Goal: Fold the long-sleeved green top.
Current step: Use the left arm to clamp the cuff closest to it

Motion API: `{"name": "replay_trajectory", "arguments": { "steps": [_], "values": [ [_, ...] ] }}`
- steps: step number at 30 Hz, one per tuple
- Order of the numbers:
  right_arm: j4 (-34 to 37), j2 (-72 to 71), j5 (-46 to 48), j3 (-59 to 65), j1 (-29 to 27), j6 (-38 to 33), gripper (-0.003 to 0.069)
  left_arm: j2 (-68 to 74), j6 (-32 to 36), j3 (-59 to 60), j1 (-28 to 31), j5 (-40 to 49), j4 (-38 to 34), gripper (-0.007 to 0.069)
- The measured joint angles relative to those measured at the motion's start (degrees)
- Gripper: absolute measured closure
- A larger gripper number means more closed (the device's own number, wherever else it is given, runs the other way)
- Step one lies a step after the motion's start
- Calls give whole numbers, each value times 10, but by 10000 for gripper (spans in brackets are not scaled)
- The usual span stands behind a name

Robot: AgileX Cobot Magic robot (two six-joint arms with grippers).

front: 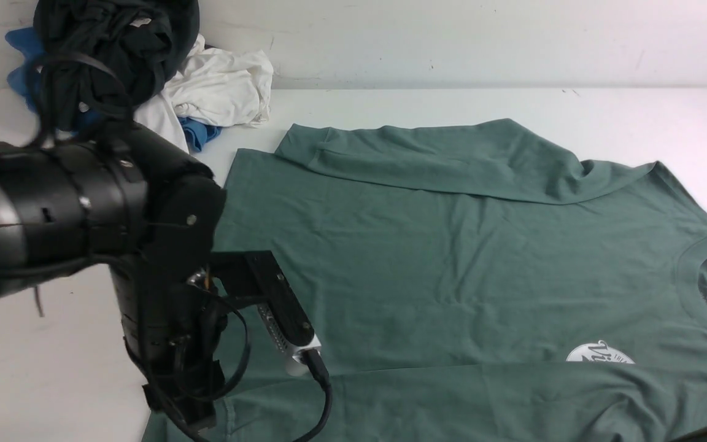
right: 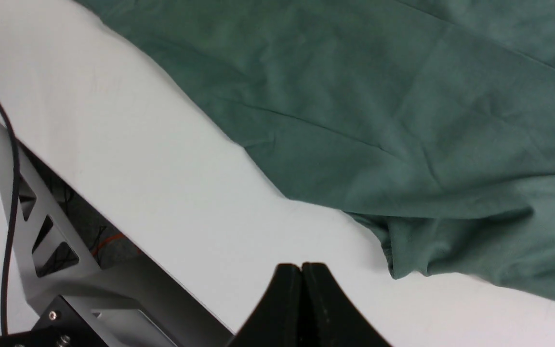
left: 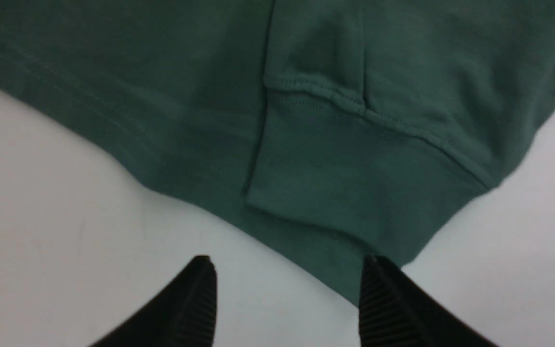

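The green long-sleeved top (front: 439, 264) lies spread on the white table, neck (front: 694, 270) to the right, with a white round logo (front: 599, 355) partly under a sleeve. Both sleeves are folded across the body. My left arm (front: 83, 202) reaches down at the top's near left corner. In the left wrist view my left gripper (left: 287, 289) is open just over the table, with nothing between its fingers. The sleeve cuff (left: 345, 173) lies on the hem right ahead of it. My right gripper (right: 301, 267) is shut and empty above bare table, beside a bunched edge of the top (right: 403, 120).
A pile of clothes sits at the back left: a black garment (front: 108, 43), a white one (front: 224, 86) and a blue one (front: 197, 132). A wall runs behind the table. The right wrist view shows the table's edge with a metal frame (right: 41, 231) and a cable below it.
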Motion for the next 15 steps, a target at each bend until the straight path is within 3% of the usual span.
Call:
{"name": "replay_trajectory", "arguments": {
  "steps": [6,15],
  "values": [
    [-13,0,1,0,12,-2,673,82,0,0,0,-50,45,209],
    [-15,0,1,0,12,-2,673,136,0,-7,0,-59,45,209]
  ]
}}
